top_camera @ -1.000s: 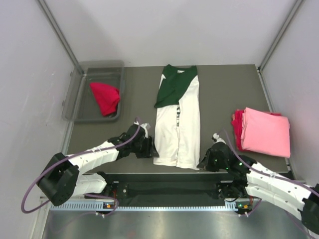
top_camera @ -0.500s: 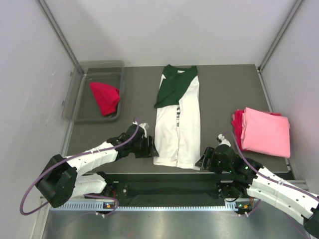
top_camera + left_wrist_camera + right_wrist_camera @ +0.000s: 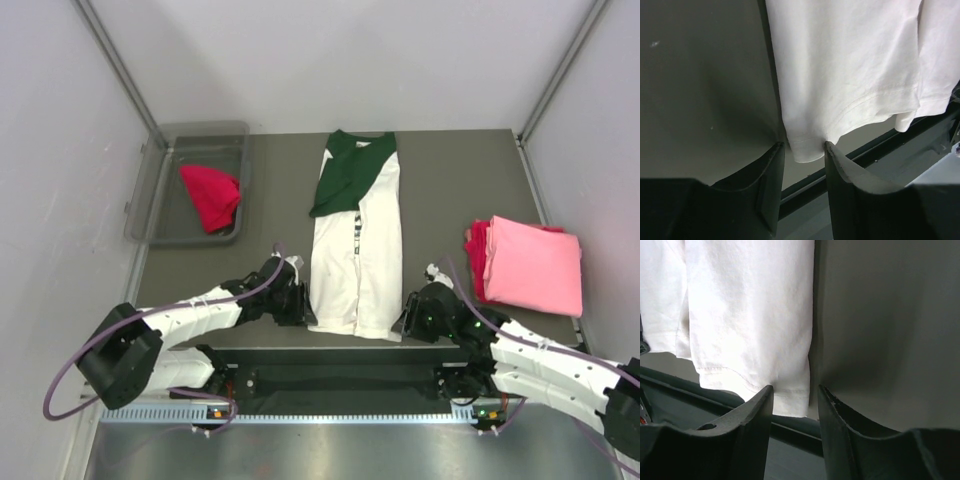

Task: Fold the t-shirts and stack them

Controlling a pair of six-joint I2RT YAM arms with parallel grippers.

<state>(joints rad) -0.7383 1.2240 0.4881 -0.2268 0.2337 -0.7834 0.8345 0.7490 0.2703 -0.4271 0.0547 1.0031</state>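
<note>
Closed in since a second ago on the near hem corners of the white t-shirt, flat at mid-table. Left gripper and right gripper astride them, unclenched. Ready for pinch and lengthwise fold. Folded pink t-shirt at right.
</note>
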